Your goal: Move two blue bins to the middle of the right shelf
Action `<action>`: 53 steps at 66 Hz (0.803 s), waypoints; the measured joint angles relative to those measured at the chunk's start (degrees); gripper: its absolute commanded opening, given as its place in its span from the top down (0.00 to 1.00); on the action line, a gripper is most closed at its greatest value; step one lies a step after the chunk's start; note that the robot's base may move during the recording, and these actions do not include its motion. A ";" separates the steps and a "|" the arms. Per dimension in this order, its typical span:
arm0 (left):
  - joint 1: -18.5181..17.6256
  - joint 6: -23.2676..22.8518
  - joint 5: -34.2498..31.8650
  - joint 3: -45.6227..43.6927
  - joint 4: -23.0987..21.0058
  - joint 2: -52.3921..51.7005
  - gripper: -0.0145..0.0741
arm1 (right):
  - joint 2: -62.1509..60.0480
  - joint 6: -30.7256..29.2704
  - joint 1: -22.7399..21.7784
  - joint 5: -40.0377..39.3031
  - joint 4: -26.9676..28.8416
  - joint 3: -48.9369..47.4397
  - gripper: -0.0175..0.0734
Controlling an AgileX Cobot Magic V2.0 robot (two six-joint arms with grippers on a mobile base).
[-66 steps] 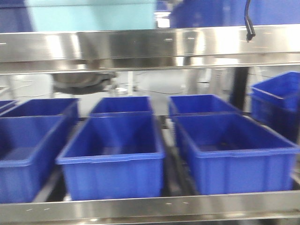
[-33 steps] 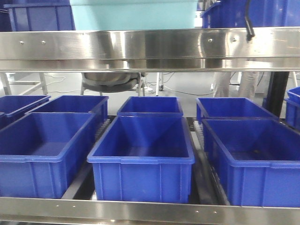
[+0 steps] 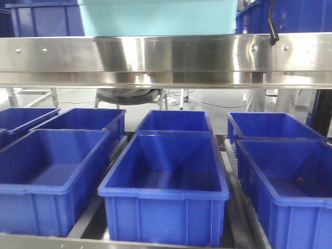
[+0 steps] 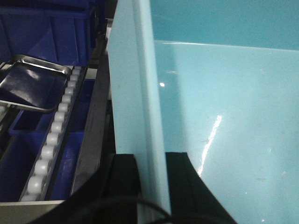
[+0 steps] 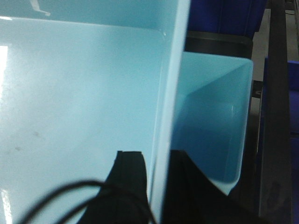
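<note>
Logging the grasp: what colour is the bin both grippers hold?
Pale cyan bin; clearest in left wrist view.

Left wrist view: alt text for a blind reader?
Left gripper clamps the side wall of a light blue bin, one black finger on each side. Beside it lie a white roller track, a steel tray and dark blue bins.

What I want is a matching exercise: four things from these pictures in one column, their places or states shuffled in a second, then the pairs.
Things
1. pale blue bin
2. centre front dark blue bin
3. metal tray
4. black cable

Places or states
A. hangs in front of the steel beam, top right
B. empty, on the shelf below the beam
C. left of the white rollers
D. wall pinched by the left end effector and right end effector

Pairs: 1-D, 2-B, 3-C, 4-A
</note>
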 measured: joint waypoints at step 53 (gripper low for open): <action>0.00 0.00 0.00 0.00 0.00 0.00 0.96 | 0.00 0.00 0.00 0.00 0.00 -0.12 0.98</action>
